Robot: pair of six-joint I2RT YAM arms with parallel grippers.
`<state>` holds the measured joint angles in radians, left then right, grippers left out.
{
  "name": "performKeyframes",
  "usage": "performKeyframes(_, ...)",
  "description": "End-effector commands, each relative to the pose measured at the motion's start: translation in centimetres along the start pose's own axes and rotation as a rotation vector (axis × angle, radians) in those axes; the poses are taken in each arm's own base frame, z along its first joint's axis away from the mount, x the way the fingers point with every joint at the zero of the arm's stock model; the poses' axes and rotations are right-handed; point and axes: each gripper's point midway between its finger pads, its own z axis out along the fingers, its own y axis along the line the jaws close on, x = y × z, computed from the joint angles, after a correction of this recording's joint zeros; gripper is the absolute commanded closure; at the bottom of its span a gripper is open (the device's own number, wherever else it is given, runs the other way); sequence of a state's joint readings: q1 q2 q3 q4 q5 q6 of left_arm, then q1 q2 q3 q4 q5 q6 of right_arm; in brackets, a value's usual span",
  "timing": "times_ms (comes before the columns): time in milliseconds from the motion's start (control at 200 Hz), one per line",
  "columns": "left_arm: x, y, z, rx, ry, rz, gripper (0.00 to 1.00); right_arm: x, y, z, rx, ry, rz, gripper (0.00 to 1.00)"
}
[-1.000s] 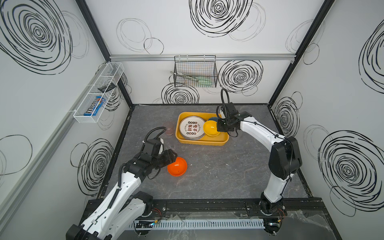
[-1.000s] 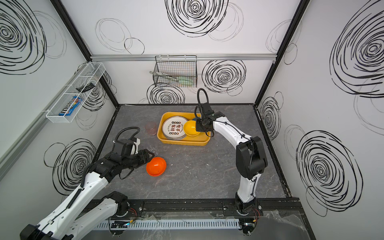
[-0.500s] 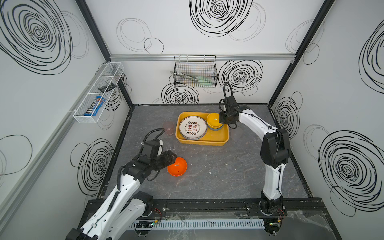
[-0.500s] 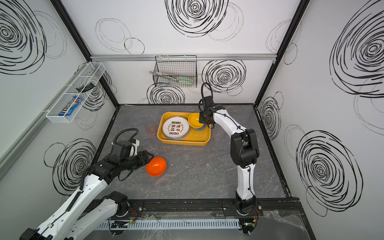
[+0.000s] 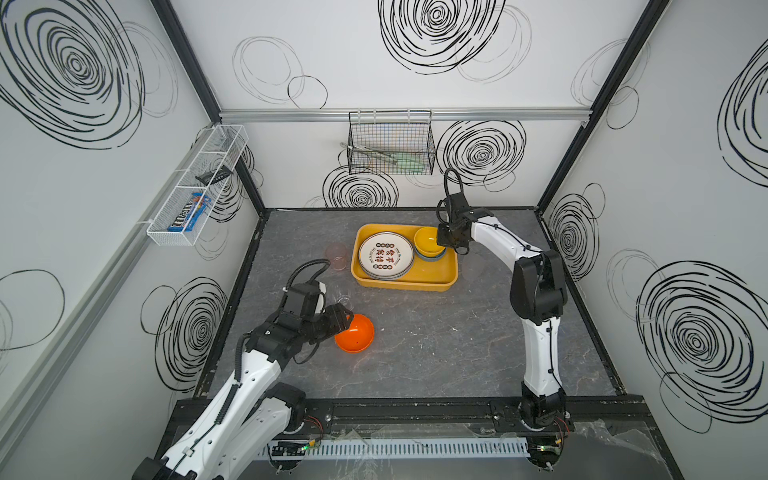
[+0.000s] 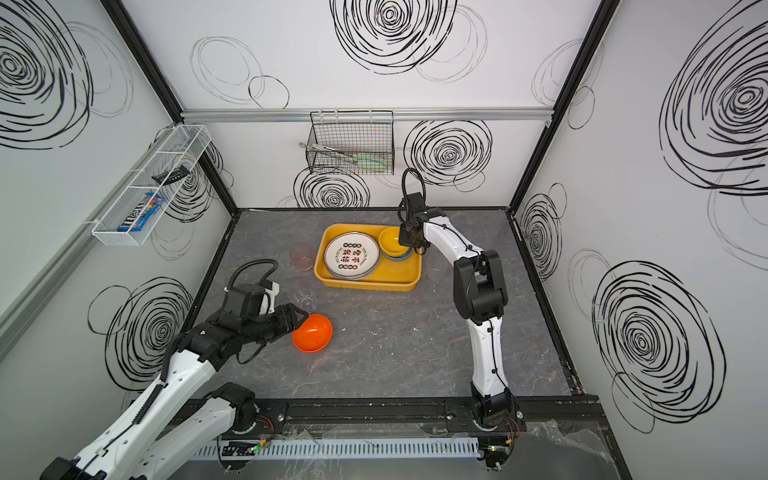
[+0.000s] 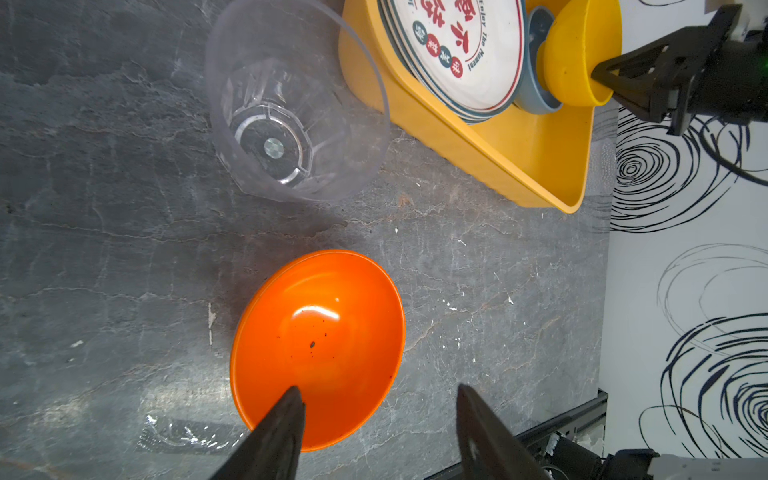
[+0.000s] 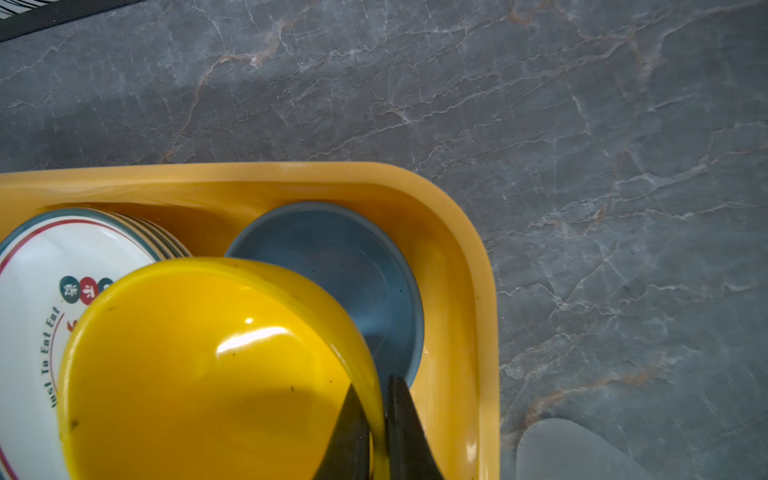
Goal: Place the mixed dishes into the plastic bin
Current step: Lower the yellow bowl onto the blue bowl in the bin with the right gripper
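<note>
1. Fingers of right gripper [image 8: 376, 390] pinch yellow bowl [image 5: 428, 241] rim; bowl is tilted over blue bowl [image 8: 332, 270] beside plates [image 5: 385, 255] in plastic bin [image 5: 403, 284], centre of both top views.
2. Left gripper [image 7: 378, 390] fingers are spread wide, one over orange bowl [image 5: 355, 334] rim; contact unclear.
3. Blue bowl is mostly hidden; clear cup [image 7: 291, 116] is faint in top views.
</note>
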<state>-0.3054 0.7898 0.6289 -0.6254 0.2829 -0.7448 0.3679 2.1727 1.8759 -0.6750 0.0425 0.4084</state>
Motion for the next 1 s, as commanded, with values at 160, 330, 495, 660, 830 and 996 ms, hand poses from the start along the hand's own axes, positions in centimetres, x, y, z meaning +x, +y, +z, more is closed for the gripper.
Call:
performKeyframes(160, -0.3, 0.0, 0.1, 0.015, -0.018, -0.007, 0.38, -1.5, -0.2, 0.1, 0.019, -0.031, 0.026, 0.89)
performKeyframes(330, -0.2, 0.1, 0.2, 0.013, -0.015, -0.008, 0.38, -1.5, -0.3, 0.6, 0.028, -0.026, 0.026, 0.88)
performKeyframes(495, -0.2, 0.2, 0.2, 0.013, -0.016, -0.009, 0.38, -1.3, -0.3, 1.1, 0.033, -0.019, 0.027, 0.87)
performKeyframes(660, -0.1, 0.2, 0.2, 0.014, -0.016, -0.011, 0.38, -1.1, -0.4, 1.5, 0.038, -0.011, 0.028, 0.87)
performKeyframes(830, -0.1, 0.3, 0.2, 0.012, -0.019, -0.014, 0.38, -0.7, -0.4, 2.0, 0.04, -0.002, 0.025, 0.86)
performKeyframes(996, -0.1, 0.5, 0.3, 0.01, -0.018, -0.018, 0.38, -0.6, -0.3, 2.1, 0.044, -0.002, 0.023, 0.78)
